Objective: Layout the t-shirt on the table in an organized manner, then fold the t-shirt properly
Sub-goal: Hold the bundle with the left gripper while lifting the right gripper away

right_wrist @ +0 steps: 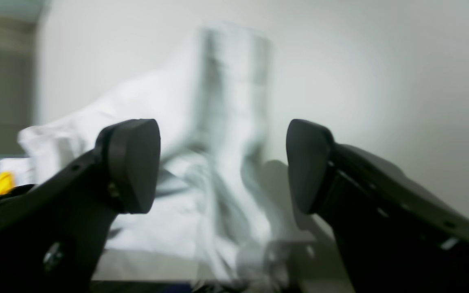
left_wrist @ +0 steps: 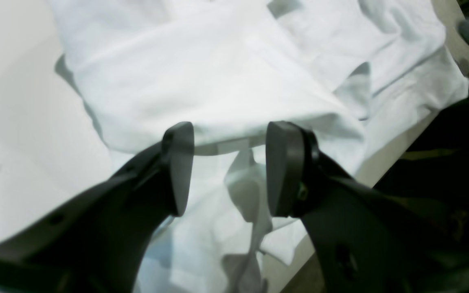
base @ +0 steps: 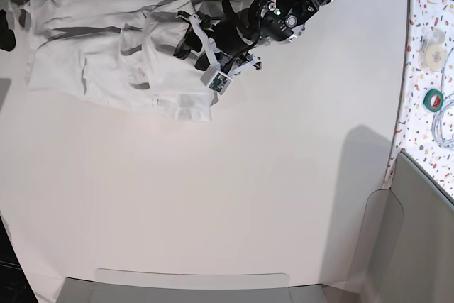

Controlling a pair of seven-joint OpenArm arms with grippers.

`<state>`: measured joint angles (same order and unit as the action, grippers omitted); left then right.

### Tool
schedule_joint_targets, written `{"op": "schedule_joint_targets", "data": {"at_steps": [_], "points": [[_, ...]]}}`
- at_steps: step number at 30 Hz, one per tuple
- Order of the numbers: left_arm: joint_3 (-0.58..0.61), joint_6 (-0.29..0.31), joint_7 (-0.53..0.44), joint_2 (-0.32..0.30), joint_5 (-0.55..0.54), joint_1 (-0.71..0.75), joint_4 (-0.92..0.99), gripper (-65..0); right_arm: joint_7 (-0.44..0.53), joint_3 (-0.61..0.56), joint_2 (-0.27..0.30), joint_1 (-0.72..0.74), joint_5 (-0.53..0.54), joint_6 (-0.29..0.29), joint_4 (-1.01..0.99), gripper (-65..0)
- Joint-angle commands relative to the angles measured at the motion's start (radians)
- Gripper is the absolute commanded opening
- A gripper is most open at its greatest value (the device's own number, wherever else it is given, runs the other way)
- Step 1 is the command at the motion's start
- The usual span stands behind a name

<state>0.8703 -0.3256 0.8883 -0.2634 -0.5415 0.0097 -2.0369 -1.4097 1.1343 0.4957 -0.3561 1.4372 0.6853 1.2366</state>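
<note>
The left claw (left_wrist: 226, 169) was partly open with nothing in it, just over the near edge of the crumpled white t-shirt (left_wrist: 218, 77), which lay at ten o'clock on the big table (base: 234, 196), and the right claw (right_wrist: 224, 165) gaped too.

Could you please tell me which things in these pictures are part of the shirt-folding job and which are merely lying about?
Part of the job:
- t-shirt, rumpled near the far edge
- table
- left gripper, open over the shirt
- right gripper, open

Lying about:
- green tape roll on the speckled panel
- white cable
</note>
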Motion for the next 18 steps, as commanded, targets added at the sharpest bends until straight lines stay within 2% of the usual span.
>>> {"op": "schedule_joint_targets", "data": {"at_steps": [1,3,8,12,18], "points": [[-0.003,0.004,-0.019,-0.003,-0.004,-0.007,-0.015,-36.3,0.013,-0.007,0.022,0.007,0.032,0.013,0.016,-17.5],[-0.004,0.004,-0.019,-0.003,-0.004,-0.007,-0.015,-36.2,0.013,-0.010,0.018,0.007,0.006,0.013,0.016,-17.5],[-0.004,0.004,-0.019,-0.001,-0.004,-0.007,-0.015,-36.2,0.013,-0.010,-0.047,0.061,-0.163,0.013,0.021,-17.5],[-0.004,0.004,-0.019,-0.001,-0.004,-0.007,-0.015,-36.2,0.013,-0.035,-0.094,0.087,-0.252,0.013,0.024,-17.5],[-0.004,0.004,-0.019,-0.001,-0.004,-0.006,-0.015,-36.2,0.013,-0.093,-0.119,0.101,-0.263,0.013,0.039,-17.5]]}}
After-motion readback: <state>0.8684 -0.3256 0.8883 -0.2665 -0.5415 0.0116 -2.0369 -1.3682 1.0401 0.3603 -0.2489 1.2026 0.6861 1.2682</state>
